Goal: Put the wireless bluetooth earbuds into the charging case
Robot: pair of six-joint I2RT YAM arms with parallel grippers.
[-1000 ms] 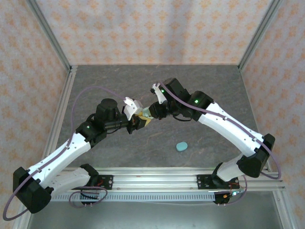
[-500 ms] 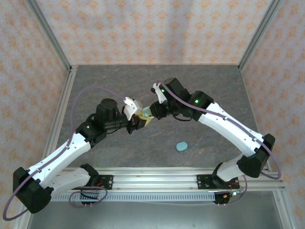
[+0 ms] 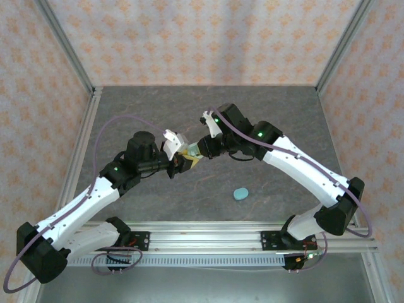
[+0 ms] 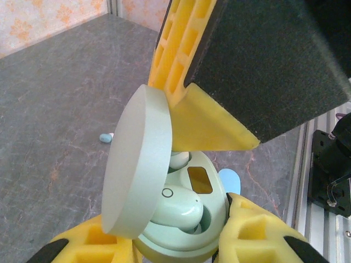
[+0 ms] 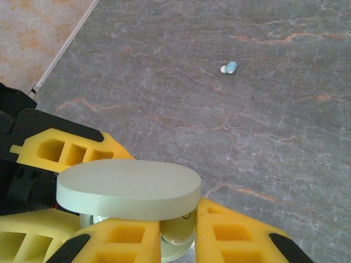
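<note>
Bright even overhead light, soft faint shadows, no glare, wrist views blurred up close

The top camera sits high behind the arm bases, tilted down over the whole table (image 3: 271,113). Each wrist camera looks along its own yellow fingers from very close (left fingers (image 4: 258,230) toward the right gripper, right fingers (image 5: 236,230) down at the tabletop). All three share the open charging case (image 3: 189,153); both wrist views share one loose earbud (image 4: 106,137).
</note>
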